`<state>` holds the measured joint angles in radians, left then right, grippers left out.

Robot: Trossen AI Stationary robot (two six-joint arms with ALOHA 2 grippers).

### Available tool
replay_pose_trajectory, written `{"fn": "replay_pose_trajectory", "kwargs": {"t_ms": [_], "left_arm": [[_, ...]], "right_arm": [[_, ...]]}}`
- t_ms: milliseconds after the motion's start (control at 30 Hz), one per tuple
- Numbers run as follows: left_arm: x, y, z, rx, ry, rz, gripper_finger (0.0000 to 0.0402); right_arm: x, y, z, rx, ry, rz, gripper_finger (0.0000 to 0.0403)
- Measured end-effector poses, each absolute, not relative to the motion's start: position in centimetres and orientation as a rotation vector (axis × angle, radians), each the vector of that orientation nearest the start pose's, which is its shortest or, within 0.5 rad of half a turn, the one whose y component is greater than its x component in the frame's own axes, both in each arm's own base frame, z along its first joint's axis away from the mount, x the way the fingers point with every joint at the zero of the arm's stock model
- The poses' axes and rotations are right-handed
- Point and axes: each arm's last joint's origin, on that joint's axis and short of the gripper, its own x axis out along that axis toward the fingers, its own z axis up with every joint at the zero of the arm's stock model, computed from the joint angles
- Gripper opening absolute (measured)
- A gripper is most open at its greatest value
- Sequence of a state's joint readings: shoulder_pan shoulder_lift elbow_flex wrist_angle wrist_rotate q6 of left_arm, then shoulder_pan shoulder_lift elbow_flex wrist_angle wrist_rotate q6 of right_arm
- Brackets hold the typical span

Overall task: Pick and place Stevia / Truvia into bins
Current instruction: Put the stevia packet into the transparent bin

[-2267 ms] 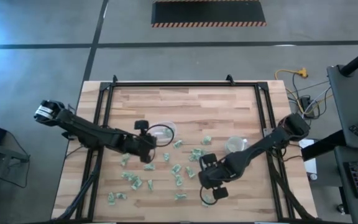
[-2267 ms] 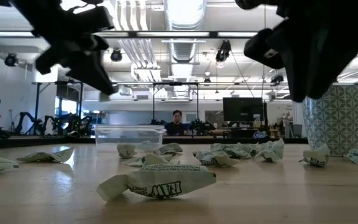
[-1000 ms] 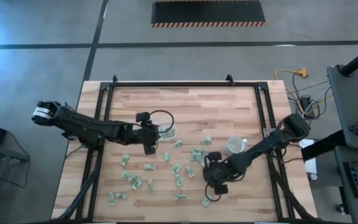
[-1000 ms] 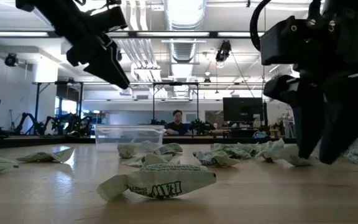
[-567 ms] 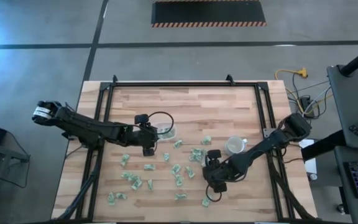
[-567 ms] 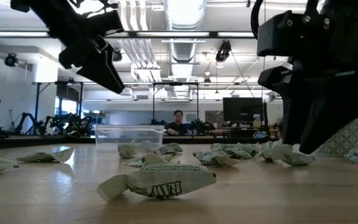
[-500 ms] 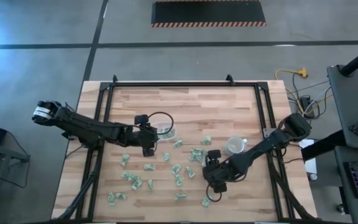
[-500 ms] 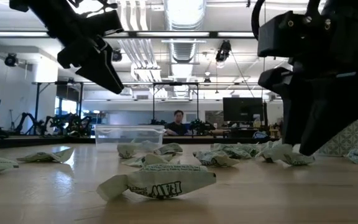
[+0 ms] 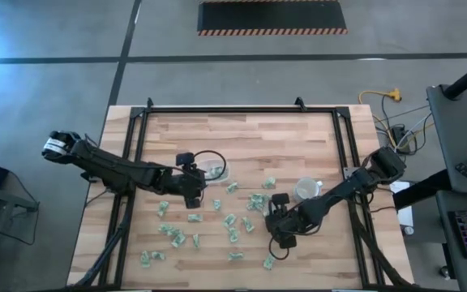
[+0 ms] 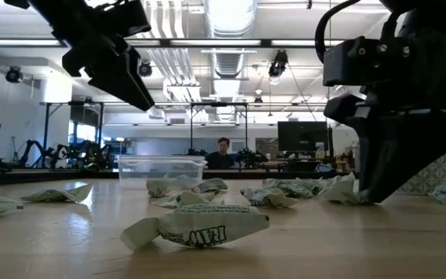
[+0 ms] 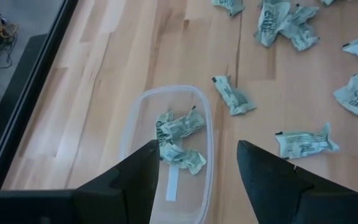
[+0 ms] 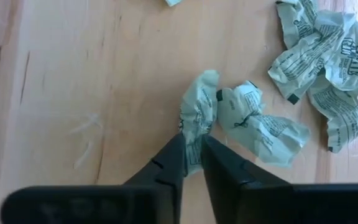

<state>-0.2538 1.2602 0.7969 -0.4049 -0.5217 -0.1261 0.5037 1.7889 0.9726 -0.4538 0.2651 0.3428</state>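
In the high view, the left gripper [image 9: 191, 197] sits left of centre over the pale wooden desk [image 9: 242, 134], just below the shallow clear rounded-rectangular plastic tub [image 9: 211, 171]. In the left wrist view its two dark fingers [image 11: 143, 174] are spread wide with nothing between them, and the tub's rim [image 11: 205, 142] lies in the lower left centre of that frame, partly behind the fingers. Two crumpled pale green and white paper sweetener packets [image 11: 178, 127] lie inside the tub; other loose packets [image 11: 234, 96] rest on the desk just beside it and toward the upper right of that frame.

Across the middle of the high view more green packets [image 9: 230, 221] are scattered over the boards. In the low view one packet [image 10: 196, 225] lies close in the lower centre, with the tub [image 10: 161, 168] farther back.

Right of centre in the high view, the right gripper [image 9: 280, 240] is low at the desk, below and left of the patterned mug. In the right wrist view its fingers [image 12: 174, 163] are pressed nearly together, pinching the lower end of a crumpled green packet [image 12: 199, 112] at frame centre; the packet sticks out beyond the fingertips. A second packet [image 12: 261, 128] lies just beside it to the right, whether touching cannot be told.
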Motion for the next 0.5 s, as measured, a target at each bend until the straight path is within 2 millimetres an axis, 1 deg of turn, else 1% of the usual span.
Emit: {"fn": "replay_pose_trajectory", "kwargs": {"t_ms": [67, 200, 367, 500], "left_arm": [[24.1, -4.9, 22.9, 0.211, 0.782, 0.295, 0.0199], [24.1, -5.3, 23.2, 0.213, 0.775, 0.281, 0.0199], [23.8, -6.2, 23.4, 0.161, 0.796, 0.2, 0.0199], [22.9, -6.9, 23.4, 0.086, 0.853, 0.164, 0.0199]], "right_arm": [[28.1, 14.6, 13.2, -0.179, 1.186, 0.003, 0.0018], [28.4, 14.8, 13.7, -0.177, 1.176, 0.008, 0.001], [29.4, 15.3, 15.6, -0.201, 1.108, 0.056, 0.0009], [30.6, 15.3, 17.0, -0.31, 1.032, 0.049, 0.0009]]}}
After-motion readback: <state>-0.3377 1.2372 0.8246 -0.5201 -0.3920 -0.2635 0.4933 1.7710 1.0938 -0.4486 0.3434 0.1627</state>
